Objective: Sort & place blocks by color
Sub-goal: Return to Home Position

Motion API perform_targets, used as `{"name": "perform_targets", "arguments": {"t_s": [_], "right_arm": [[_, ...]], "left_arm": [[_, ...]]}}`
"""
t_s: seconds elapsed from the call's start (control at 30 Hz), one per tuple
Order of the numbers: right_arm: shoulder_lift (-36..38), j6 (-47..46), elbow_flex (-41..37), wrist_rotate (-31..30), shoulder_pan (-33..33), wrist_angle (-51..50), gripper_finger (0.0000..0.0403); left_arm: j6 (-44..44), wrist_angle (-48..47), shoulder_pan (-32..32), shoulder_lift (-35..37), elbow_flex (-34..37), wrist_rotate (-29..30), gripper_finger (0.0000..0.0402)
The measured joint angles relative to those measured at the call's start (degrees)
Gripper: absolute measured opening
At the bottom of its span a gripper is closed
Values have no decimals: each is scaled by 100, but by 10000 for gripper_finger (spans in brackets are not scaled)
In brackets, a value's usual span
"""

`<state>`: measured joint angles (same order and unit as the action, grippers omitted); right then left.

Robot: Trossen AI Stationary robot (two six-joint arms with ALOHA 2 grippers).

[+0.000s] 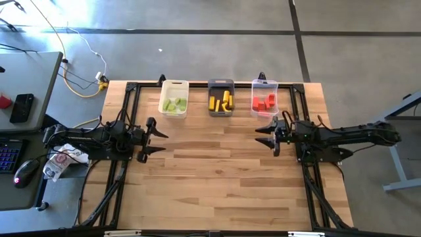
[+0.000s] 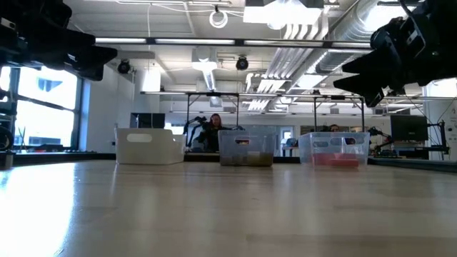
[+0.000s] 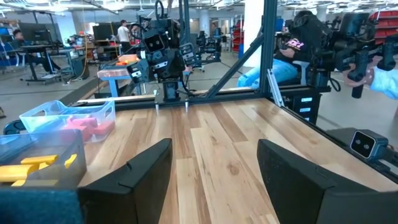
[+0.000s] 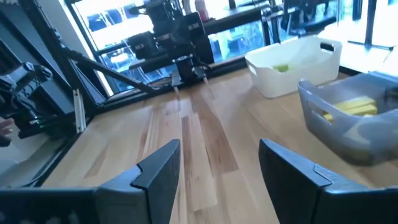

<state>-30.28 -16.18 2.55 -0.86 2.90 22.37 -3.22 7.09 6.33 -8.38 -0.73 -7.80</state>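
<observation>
high view. three bins in a row along the 12 o'clock edge of the table [image 1: 217, 191]: white bin [image 1: 162, 99] toward 11 o'clock holding the light green blocks [image 1: 175, 104], dark grey bin [image 1: 221, 83] at 12 holding the yellow blocks [image 1: 224, 101], clear bin [image 1: 264, 83] toward 1 o'clock holding the red blocks [image 1: 264, 103]. left gripper [image 1: 160, 142] at 9 o'clock, fingers apart and pointing toward 3; right gripper [image 1: 258, 137] at 3 o'clock, fingers apart and pointing toward 9. grippers well apart from each other and from the bins, with a wide band of bare wood between them and on to the 6 o'clock edge.

low view. bins side by side near the far edge, narrow gaps between them, open tabletop in front. left arm [image 2: 50, 43] at 10 o'clock and right arm [image 2: 400, 50] at 2 o'clock, both raised above the wood. a person [image 2: 214, 125] in the room beyond, seen between the white and dark grey bins.

left wrist view. own two fingers spread, wood showing between them; right arm straight ahead across the open table; yellow and red blocks visible in their bins.

right wrist view. own two fingers spread over bare wood; left arm opposite; white bin with a green block and dark grey bin with yellow bars alongside.
</observation>
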Motion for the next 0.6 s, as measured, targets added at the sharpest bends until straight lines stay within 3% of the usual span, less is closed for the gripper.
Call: {"name": "perform_targets", "arguments": {"t_s": [0.2,0.6], "right_arm": [[448,194,-197,-56,4,-15,204],[1214,422,-198,-833,9,-995,204]], "left_arm": [[0,1,1,0,0,1,225],[0,2,0,0,0,1,225]]}}
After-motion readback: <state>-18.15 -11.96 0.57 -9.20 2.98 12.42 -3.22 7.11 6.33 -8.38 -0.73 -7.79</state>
